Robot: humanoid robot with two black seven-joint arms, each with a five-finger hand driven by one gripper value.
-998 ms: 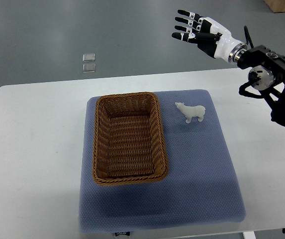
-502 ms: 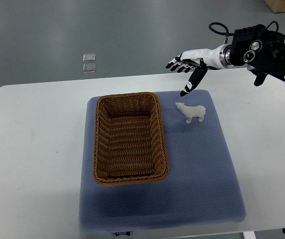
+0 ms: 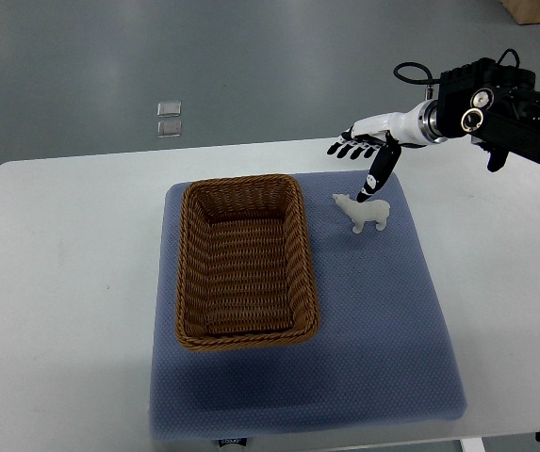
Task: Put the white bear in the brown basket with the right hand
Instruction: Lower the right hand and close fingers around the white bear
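Fingers of the right hand (image 3: 364, 155), a black-and-white robot hand on a white forearm coming in from the picture's right edge, are spreading wide and holding nothing. The thumb is pointing down toward the small white plastic polar bear figure (image 3: 364, 213), its dark tip hanging just above the bear's back; whether it is touching cannot be told from this steep angle. The other fingers are reaching out past the far edge of the blue-grey textured mat (image 3: 383, 320).

The white bear is standing upright on all four legs on the mat, head turned toward the brown woven wicker basket (image 3: 245, 262), which is lying just beside it on the same mat with a narrow strip of mat between them. The basket is rectangular and holding nothing. The mat is resting on a white table (image 3: 62, 282). On the grey floor beyond the table, two small pale square tiles (image 3: 167, 119) are lying one behind the other.
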